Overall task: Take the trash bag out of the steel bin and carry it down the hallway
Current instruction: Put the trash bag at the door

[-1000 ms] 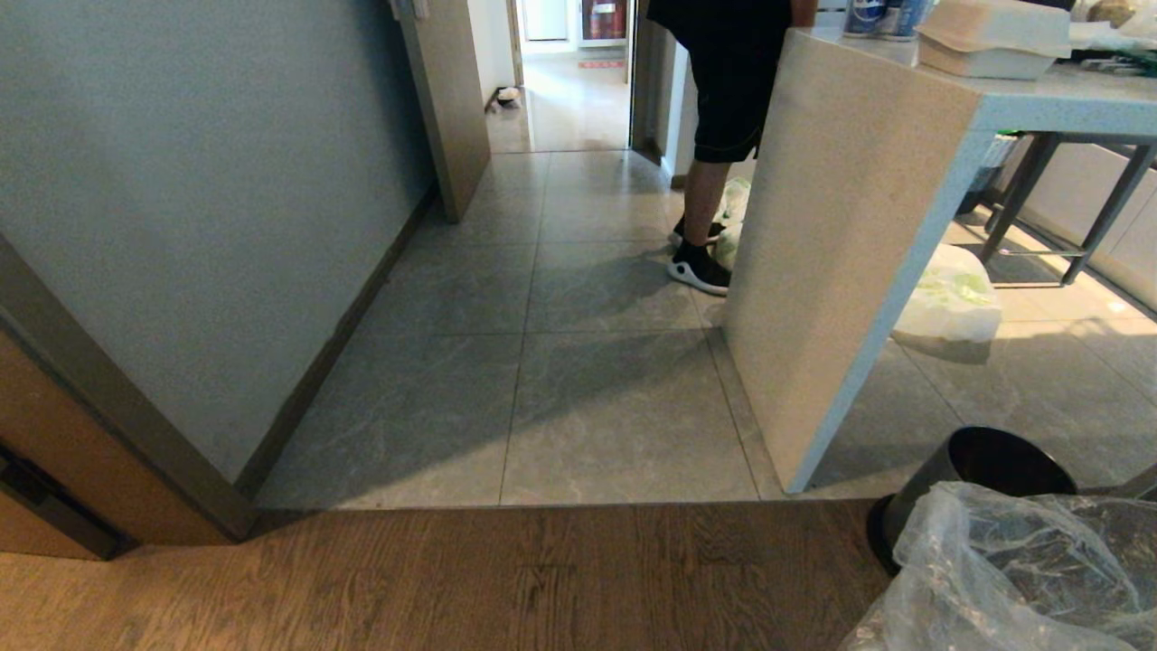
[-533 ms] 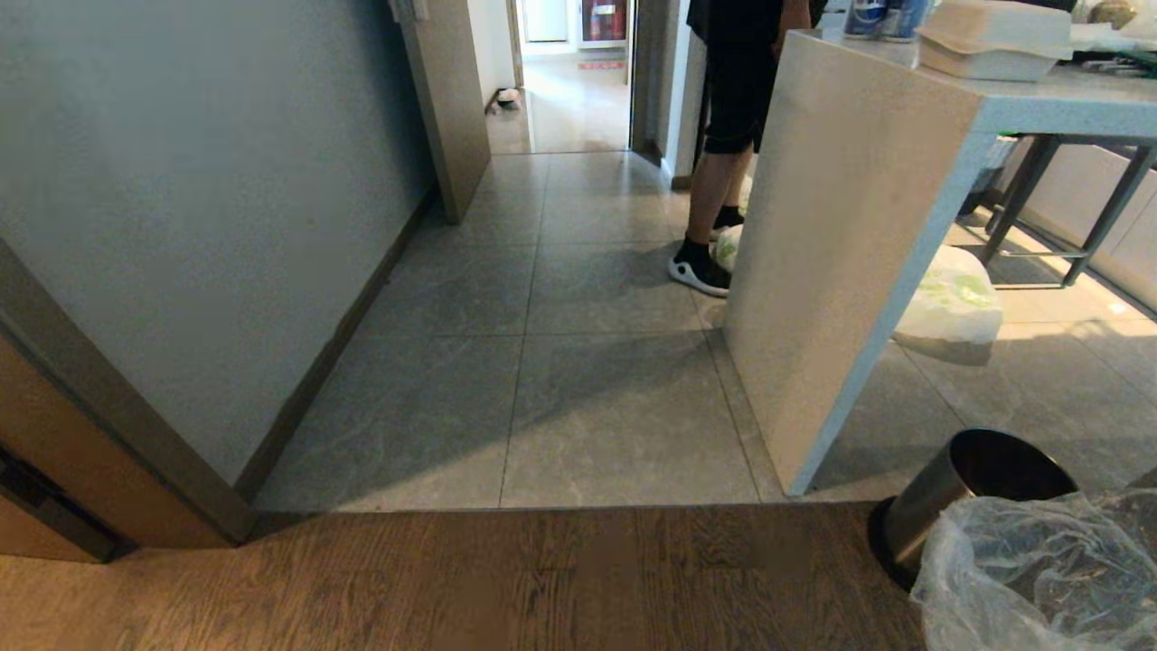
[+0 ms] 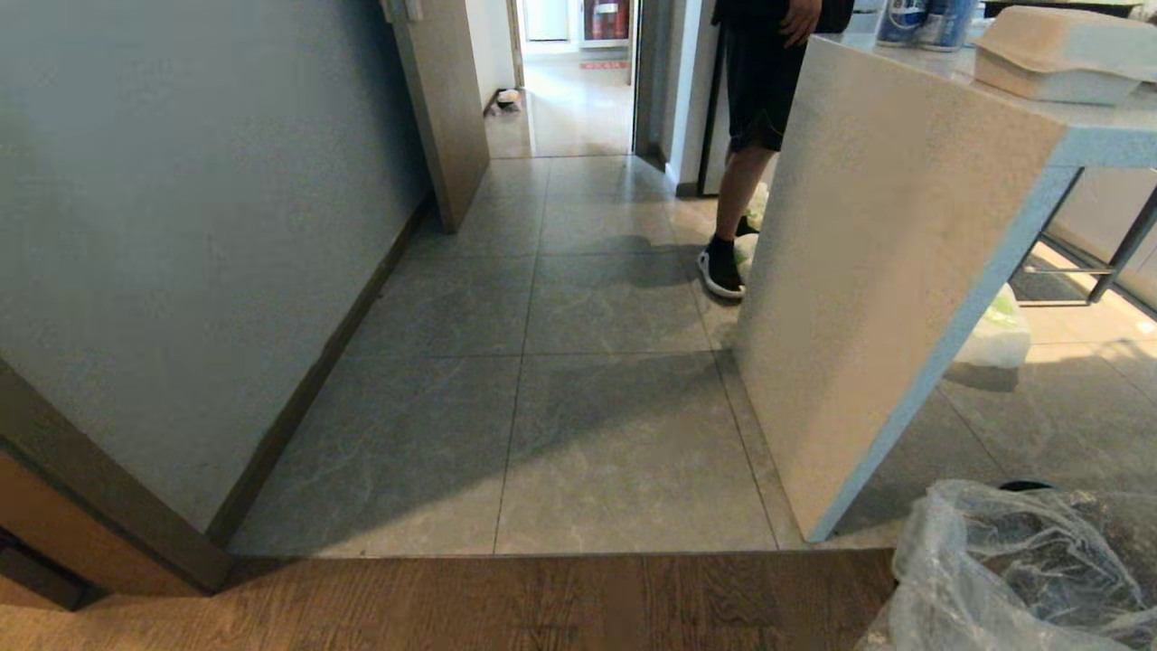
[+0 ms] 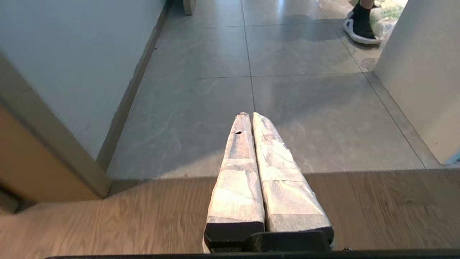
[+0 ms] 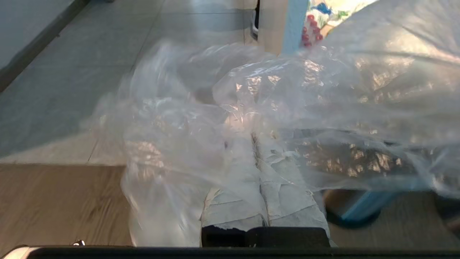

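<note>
The right gripper (image 5: 256, 138) has its jaws clenched on the bag (image 5: 287, 104), which billows over them at the near right, out of the bin (image 3: 1026, 485), whose rim just peeks behind it. The left gripper (image 4: 248, 117) is clenched on nothing. Removal looks done; the hallway (image 3: 578, 298) ahead remains, past a person (image 3: 755, 136) by the surface (image 3: 868, 253).

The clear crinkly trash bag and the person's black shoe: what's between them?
In the head view, the pale stone counter's end panel stands between the clear crinkled trash bag and the black shoe.
</note>
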`<state>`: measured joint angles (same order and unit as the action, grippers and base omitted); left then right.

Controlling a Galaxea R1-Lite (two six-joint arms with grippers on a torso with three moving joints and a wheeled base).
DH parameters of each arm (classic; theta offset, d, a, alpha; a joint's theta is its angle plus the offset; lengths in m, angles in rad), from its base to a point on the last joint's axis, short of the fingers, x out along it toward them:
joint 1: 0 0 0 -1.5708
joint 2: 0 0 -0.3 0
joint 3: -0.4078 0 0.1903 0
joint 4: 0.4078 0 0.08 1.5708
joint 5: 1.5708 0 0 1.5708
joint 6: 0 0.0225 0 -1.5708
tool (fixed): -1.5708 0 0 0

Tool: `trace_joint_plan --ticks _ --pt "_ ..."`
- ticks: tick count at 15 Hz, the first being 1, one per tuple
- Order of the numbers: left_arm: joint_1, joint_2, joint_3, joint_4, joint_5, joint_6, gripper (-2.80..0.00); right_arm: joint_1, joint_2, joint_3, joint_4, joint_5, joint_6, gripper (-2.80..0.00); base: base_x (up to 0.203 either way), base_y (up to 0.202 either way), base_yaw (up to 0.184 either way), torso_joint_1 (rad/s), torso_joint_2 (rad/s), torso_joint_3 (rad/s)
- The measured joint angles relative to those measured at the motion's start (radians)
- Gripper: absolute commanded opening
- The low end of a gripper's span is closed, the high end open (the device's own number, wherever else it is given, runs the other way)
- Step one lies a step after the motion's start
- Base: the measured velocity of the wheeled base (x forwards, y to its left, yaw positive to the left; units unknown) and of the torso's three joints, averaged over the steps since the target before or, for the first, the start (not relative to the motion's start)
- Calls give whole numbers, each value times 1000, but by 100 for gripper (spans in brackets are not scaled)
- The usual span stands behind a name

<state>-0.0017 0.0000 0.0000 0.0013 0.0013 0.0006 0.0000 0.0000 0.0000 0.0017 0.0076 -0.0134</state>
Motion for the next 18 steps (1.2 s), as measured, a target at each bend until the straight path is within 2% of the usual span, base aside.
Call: trace_joint_plan --ticks 18 --pt "0 0 0 0 0 1 -280 0 0 0 0 0 0 -280 191 0 1 2 3 3"
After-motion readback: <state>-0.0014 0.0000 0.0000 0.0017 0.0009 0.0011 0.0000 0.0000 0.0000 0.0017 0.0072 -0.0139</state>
